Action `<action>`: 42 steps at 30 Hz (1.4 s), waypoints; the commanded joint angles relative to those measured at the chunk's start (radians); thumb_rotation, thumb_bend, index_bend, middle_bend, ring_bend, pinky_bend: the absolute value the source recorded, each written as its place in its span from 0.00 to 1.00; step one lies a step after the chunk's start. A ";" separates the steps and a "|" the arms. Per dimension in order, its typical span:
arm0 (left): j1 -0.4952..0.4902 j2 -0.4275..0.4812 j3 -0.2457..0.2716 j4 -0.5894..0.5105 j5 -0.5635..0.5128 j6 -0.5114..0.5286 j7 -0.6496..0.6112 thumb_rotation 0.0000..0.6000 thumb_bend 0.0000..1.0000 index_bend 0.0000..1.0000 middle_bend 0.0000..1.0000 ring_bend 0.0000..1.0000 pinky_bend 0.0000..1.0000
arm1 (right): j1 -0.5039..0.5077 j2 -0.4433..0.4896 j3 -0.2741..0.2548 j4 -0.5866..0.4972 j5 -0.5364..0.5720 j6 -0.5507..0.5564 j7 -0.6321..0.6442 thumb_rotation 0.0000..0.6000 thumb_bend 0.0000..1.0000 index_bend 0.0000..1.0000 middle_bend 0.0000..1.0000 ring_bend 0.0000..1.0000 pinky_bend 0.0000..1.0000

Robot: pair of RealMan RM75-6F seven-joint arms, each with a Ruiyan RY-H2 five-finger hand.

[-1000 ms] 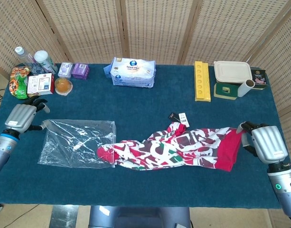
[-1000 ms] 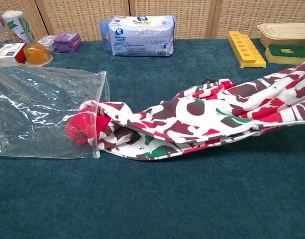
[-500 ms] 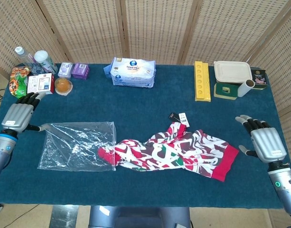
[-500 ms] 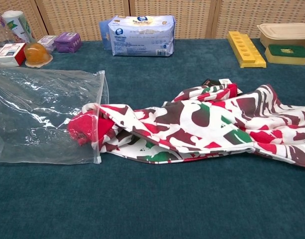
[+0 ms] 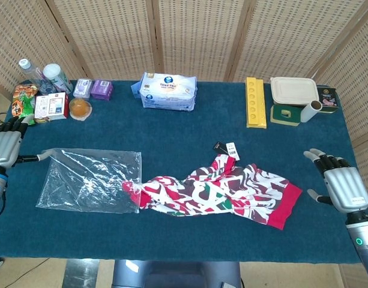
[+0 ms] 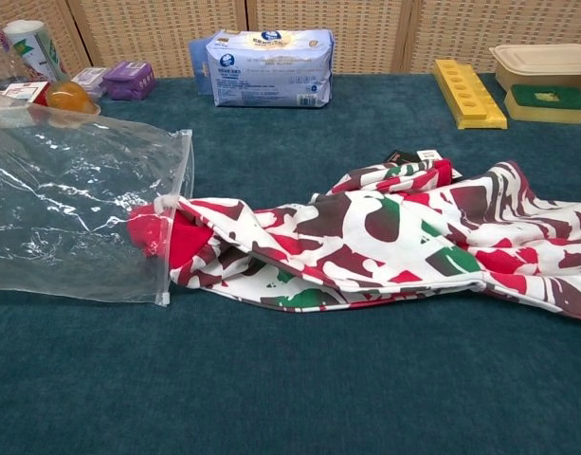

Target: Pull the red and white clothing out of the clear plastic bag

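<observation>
Woven screens back a table (image 5: 190, 129) covered in dark blue cloth, and that is my whole working field. Across its middle lies the red and white clothing (image 5: 223, 191), spread out flat, with a tag showing at its upper edge. Nearly all of it is free; only one red end sits at the mouth of the clear plastic bag (image 5: 81, 180), and from the chest view I judge a small bit of that red end to be just inside the opening.

Next in size, the bag is to the left of the garment, its left end lifted off the table, its mouth facing right. My left hand (image 5: 5, 147) is at the far left edge and seems to pinch the bag's rear corner, though I cannot be sure from here. My right hand (image 5: 341, 187) hovers by the table's right edge with fingers spread, grasping nothing, well apart from the garment's red hem.

I read this as the last stretch of the pull. To finish, I would need the two separated a little more: either draw the bag further left, or take the garment again and tug it right.

Along the back edge stand a pack of tissues (image 5: 168, 91) and a yellow tray (image 5: 254, 102).
</observation>
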 commanded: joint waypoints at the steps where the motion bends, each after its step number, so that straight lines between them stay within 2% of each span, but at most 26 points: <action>1: 0.017 0.010 -0.008 0.009 -0.010 0.025 0.018 0.49 0.00 0.00 0.10 0.00 0.10 | -0.001 -0.001 -0.002 -0.003 -0.005 0.002 -0.003 1.00 0.21 0.16 0.18 0.28 0.29; 15: 0.087 0.048 -0.007 0.057 -0.045 0.014 -0.039 0.47 0.00 0.00 0.10 0.00 0.10 | 0.006 -0.013 -0.010 -0.038 -0.023 -0.013 -0.047 1.00 0.21 0.16 0.19 0.29 0.30; 21: 0.113 0.100 0.040 0.010 0.002 -0.058 -0.099 0.34 0.00 0.00 0.09 0.00 0.10 | 0.009 -0.025 -0.016 -0.046 -0.032 -0.020 -0.061 1.00 0.21 0.16 0.19 0.29 0.30; 27: 0.154 0.103 0.049 -0.020 0.046 0.003 -0.129 0.31 0.00 0.00 0.08 0.00 0.10 | 0.002 -0.020 -0.019 -0.056 -0.043 -0.006 -0.073 1.00 0.21 0.16 0.19 0.29 0.30; 31: 0.222 0.101 0.063 -0.083 0.087 0.127 -0.130 0.30 0.01 0.00 0.08 0.00 0.10 | -0.010 -0.028 -0.024 -0.053 -0.046 0.010 -0.068 1.00 0.21 0.16 0.19 0.29 0.30; 33: 0.251 0.101 0.069 -0.109 0.105 0.177 -0.134 0.33 0.02 0.00 0.08 0.00 0.10 | -0.014 -0.033 -0.025 -0.049 -0.047 0.016 -0.064 1.00 0.21 0.16 0.19 0.29 0.30; 36: 0.306 0.105 0.090 -0.163 0.151 0.269 -0.141 0.42 0.04 0.00 0.08 0.00 0.10 | -0.020 -0.039 -0.027 -0.043 -0.043 0.019 -0.054 1.00 0.21 0.16 0.19 0.29 0.30; 39: 0.347 0.106 0.105 -0.200 0.186 0.337 -0.141 0.58 0.05 0.00 0.08 0.00 0.10 | -0.024 -0.047 -0.029 -0.037 -0.042 0.022 -0.051 1.00 0.22 0.16 0.20 0.30 0.30; 42: 0.379 0.104 0.120 -0.227 0.217 0.389 -0.137 0.62 0.05 0.01 0.08 0.00 0.10 | -0.029 -0.052 -0.032 -0.035 -0.038 0.024 -0.055 1.00 0.23 0.17 0.21 0.30 0.31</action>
